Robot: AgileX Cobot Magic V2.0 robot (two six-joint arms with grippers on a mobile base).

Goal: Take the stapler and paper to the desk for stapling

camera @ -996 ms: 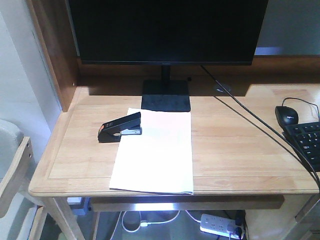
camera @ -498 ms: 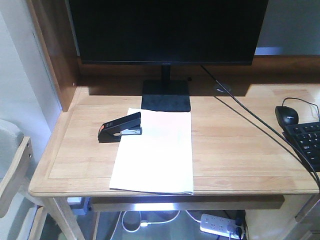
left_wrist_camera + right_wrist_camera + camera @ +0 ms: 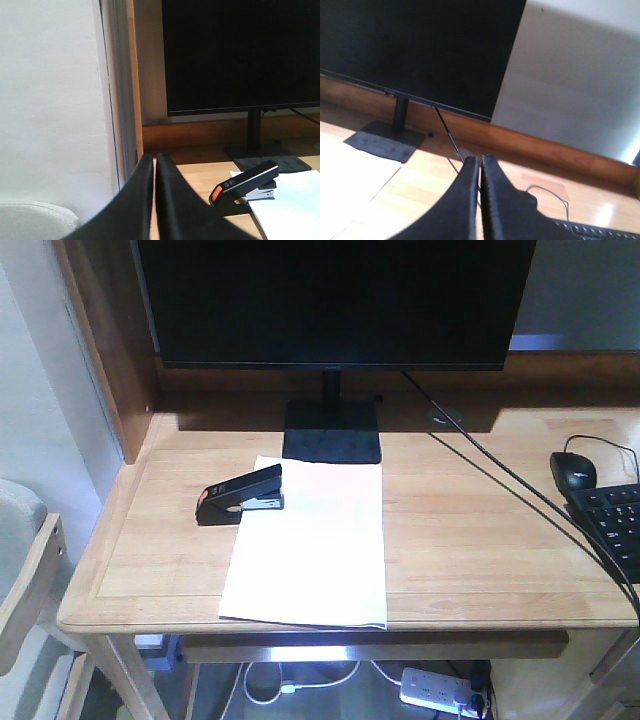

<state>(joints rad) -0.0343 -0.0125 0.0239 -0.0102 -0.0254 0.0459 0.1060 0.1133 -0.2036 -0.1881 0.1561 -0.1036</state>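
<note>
The black stapler [image 3: 241, 495] with an orange-red rear end lies on the desk [image 3: 470, 540], its front over the upper left corner of the white paper [image 3: 312, 545]. The paper lies flat in front of the monitor base. No gripper shows in the front view. In the left wrist view my left gripper [image 3: 154, 159] is shut and empty, left of and apart from the stapler [image 3: 245, 184] and the paper [image 3: 287, 205]. In the right wrist view my right gripper [image 3: 480, 159] is shut and empty above the desk [image 3: 410, 200], right of the paper [image 3: 350, 175].
A large black monitor [image 3: 335, 300] on a stand [image 3: 332, 430] is at the back. A black cable [image 3: 520, 490] crosses the desk. A mouse [image 3: 573, 471] and keyboard [image 3: 615, 525] are at the right. A wooden side panel [image 3: 110, 350] stands left. A chair [image 3: 25, 570] is at the left.
</note>
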